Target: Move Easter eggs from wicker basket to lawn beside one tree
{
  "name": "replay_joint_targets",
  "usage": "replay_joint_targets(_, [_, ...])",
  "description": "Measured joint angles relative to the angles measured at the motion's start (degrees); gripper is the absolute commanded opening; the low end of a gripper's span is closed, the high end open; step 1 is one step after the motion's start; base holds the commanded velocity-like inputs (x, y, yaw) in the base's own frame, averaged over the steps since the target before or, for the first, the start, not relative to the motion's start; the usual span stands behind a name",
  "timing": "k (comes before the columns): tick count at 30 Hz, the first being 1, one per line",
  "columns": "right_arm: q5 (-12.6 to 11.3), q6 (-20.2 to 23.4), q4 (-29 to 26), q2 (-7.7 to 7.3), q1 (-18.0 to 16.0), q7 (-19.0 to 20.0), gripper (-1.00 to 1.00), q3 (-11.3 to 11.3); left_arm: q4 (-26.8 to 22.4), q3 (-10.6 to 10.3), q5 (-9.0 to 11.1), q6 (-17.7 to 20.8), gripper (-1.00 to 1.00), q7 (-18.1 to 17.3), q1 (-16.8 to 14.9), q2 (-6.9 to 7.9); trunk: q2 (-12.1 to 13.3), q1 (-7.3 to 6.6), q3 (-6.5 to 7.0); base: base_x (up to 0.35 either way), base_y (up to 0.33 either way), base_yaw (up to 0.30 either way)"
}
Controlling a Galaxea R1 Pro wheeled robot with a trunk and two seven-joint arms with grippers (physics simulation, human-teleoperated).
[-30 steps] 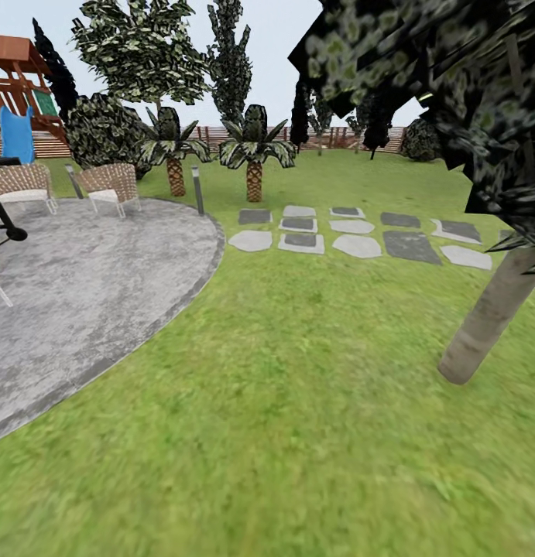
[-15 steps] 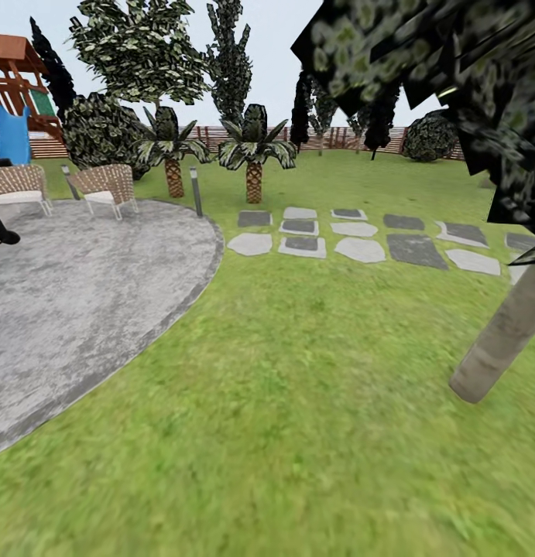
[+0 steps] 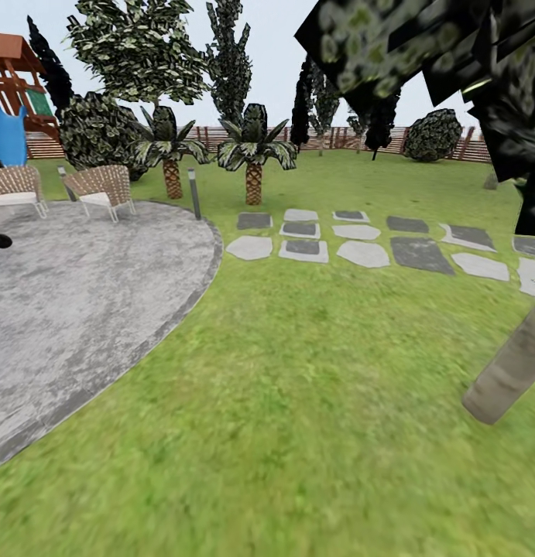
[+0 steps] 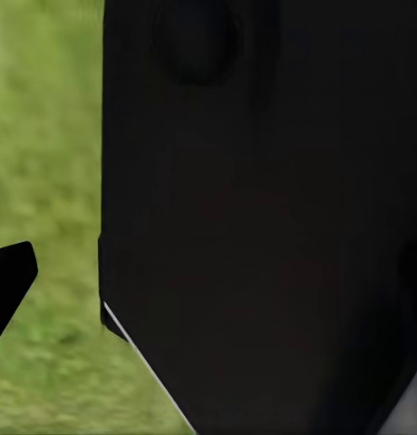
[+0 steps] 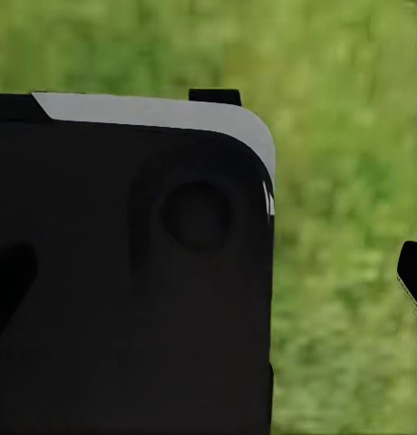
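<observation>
The lawn (image 3: 298, 402) is spreading wide in the foreground, where the tree (image 3: 511, 371) is standing at the right edge, its pale trunk leaning up and to the right. Beyond lie the grey patio (image 3: 81, 286), stepping stones (image 3: 360, 240), wicker chairs (image 3: 101, 189) and palms (image 3: 253, 155). The view is shifting, the trunk sliding rightward and lower since a second ago; both pincers look open.

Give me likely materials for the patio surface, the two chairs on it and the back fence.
The patio looks like poured concrete or stone: mottled grey, matte, seamless. The chairs look like pale woven wicker with white seat cushions. The fence looks like brown wood, judging by its horizontal slats.
</observation>
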Motion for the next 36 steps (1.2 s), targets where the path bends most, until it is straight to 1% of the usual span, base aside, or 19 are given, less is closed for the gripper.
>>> replay_joint_targets(5, [-0.03, 0.00, 0.00, 0.05, 0.00, 0.00, 1.00, -0.01, -0.04, 0.59, 0.00, -0.01, 1.00, 0.00, 0.00, 0.01, 0.00, 0.00, 0.00, 0.325, 0.000, 0.000])
replay_joint_targets(36, [-0.04, 0.00, 0.00, 0.07, 0.00, 0.00, 1.00, -0.01, -0.04, 0.73, 0.00, -0.03, 1.00, 0.00, 0.00, 0.03, 0.00, 0.00, 0.00, 0.325, 0.000, 0.000])
